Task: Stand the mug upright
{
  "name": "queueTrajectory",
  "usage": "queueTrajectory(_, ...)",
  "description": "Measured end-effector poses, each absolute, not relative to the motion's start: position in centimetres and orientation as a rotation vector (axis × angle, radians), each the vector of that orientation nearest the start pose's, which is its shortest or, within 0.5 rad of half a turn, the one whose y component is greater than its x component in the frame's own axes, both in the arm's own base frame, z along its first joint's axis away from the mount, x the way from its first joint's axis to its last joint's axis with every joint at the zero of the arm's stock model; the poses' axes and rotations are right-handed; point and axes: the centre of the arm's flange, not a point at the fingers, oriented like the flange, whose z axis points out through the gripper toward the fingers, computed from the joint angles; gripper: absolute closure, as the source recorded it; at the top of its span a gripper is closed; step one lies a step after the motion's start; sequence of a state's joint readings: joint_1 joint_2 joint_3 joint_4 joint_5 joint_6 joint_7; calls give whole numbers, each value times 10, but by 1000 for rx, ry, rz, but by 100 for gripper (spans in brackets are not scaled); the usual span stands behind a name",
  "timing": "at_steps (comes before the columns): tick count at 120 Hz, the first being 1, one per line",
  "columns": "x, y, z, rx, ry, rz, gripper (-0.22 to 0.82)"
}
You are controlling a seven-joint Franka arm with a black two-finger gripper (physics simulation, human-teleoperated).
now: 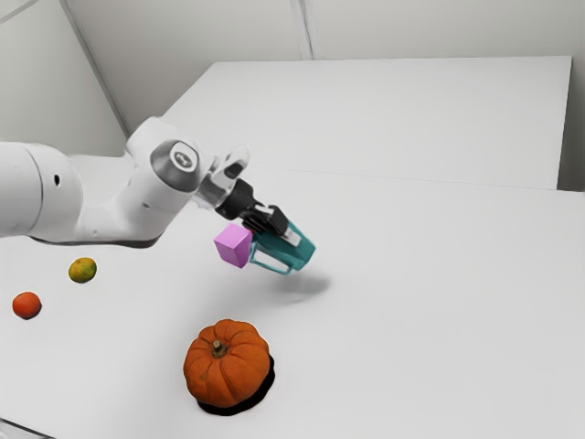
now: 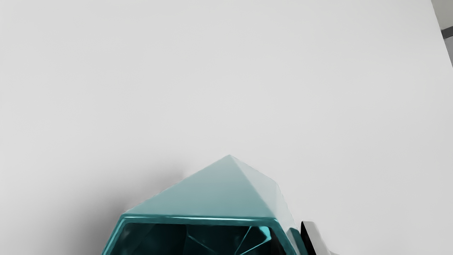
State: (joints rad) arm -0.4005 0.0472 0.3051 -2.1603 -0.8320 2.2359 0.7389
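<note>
Near in the exterior view sits a pumpkin [image 1: 227, 366]. Beyond it, slightly to that view's right, I have the mug [image 1: 299, 253] tilted above the worktop [image 1: 411, 338], my claw [image 1: 277, 232] clamped on its wall. I judge this the righting step: next, level the base, lower, release. The arm's badge [image 1: 184, 159] carries 1 mark, unreadable.

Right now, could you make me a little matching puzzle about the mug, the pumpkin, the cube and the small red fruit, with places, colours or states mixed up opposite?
Things:
1. Mug
2. Pumpkin
3. Cube
4. Small red fruit

Descriptions:
A. Ribbed, with a stem on top
B. Closest to the exterior view's left edge
C. Teal, tilted, held by my fingers
D. Pinkish purple

Pairs: 1-C, 2-A, 3-D, 4-B
</note>
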Motion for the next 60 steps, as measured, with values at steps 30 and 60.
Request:
queueTrajectory(30, 523, -77, 392, 2691, -605, 195, 78)
queueTrajectory(60, 516, -56, 384, 2835, -638, 136, 78)
